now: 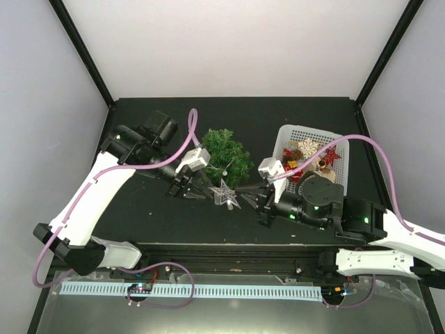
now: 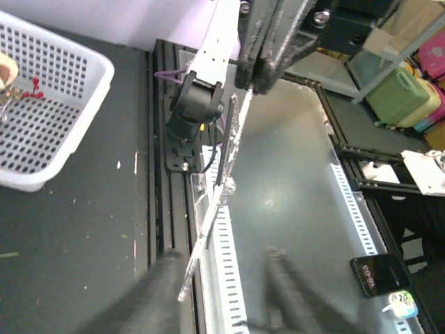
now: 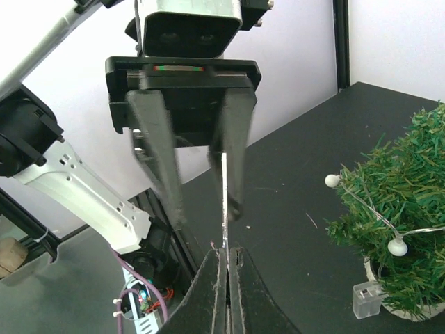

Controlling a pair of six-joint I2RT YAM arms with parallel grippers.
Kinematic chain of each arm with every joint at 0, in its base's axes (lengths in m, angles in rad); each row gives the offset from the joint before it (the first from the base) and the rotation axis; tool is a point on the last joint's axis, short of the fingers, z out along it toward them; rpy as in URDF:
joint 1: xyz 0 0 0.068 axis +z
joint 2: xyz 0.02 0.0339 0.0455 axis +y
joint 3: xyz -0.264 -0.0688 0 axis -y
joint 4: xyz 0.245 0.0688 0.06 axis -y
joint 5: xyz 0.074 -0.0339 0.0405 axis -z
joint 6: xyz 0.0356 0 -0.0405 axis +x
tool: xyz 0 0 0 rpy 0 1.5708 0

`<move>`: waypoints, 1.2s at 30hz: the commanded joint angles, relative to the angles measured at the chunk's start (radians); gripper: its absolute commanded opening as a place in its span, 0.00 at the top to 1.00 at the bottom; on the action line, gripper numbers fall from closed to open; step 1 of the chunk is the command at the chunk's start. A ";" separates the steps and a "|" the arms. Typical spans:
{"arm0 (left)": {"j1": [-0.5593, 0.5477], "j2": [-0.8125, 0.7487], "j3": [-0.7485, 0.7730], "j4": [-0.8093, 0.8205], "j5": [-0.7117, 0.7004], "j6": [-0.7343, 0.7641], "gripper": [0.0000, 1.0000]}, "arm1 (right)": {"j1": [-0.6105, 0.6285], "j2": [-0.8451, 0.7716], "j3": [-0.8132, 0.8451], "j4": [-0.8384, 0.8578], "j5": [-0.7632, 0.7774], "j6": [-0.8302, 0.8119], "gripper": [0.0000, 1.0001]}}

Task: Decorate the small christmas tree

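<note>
Between the two tools, a flat silver star is hanging over the desk. The right tool is squeezing tight on one thin edge of the star. The left tool is facing it from the other side with its fingers apart, so it is letting go, not gripping. The small christmas tree is standing just past both tools, on their far side, near the star but not touching it. The white basket of ornaments is sitting off to the right tool's right side.

The tree is standing straight up on its little white pot. Its long way is running from pot to tip, and the tip is pointing up. I am thinking the tree is light and easy to knock over. Its green needles are looking soft and bendy. A thin wire with tiny white bulbs is winding through them and could be snagging. I am guessing the safest place to hold it is low down by the pot.
</note>
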 commanded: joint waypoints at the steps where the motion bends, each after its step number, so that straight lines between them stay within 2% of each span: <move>1: -0.007 -0.011 -0.012 0.056 -0.093 -0.047 0.48 | 0.001 0.002 0.025 0.007 0.038 -0.018 0.99; 3: -0.007 -0.006 -0.027 0.077 -0.144 -0.059 0.38 | 0.001 -0.009 0.025 0.023 0.086 -0.019 0.99; 7: 0.015 -0.012 -0.055 0.216 -0.312 -0.203 0.34 | 0.001 -0.037 0.030 0.062 0.251 -0.026 0.99; 10: 0.125 -0.041 -0.063 0.327 -0.362 -0.299 0.35 | -0.002 -0.063 0.015 0.130 0.409 -0.050 0.99; 13: 0.257 -0.080 -0.072 0.372 -0.293 -0.347 0.35 | -0.035 -0.068 -0.015 0.240 0.475 -0.083 0.99; 16: 0.344 -0.096 -0.120 0.429 -0.172 -0.387 0.35 | -0.133 0.000 0.018 0.253 0.403 -0.061 0.99; 19: 0.373 -0.098 -0.145 0.439 -0.095 -0.394 0.35 | -0.199 0.075 0.047 0.287 0.313 -0.068 0.99; 24: 0.426 -0.129 -0.149 0.438 -0.054 -0.354 0.35 | -0.331 0.189 0.083 0.351 0.134 -0.051 0.99; 26: 0.465 -0.136 -0.140 0.422 -0.027 -0.335 0.34 | -0.365 0.231 0.093 0.377 0.106 -0.044 0.99; 30: 0.530 -0.157 -0.170 0.429 0.042 -0.337 0.34 | -0.375 0.309 0.120 0.409 0.082 -0.056 0.99; 36: 0.563 -0.199 -0.239 0.478 0.069 -0.360 0.33 | -0.376 0.387 0.160 0.434 0.083 -0.067 0.99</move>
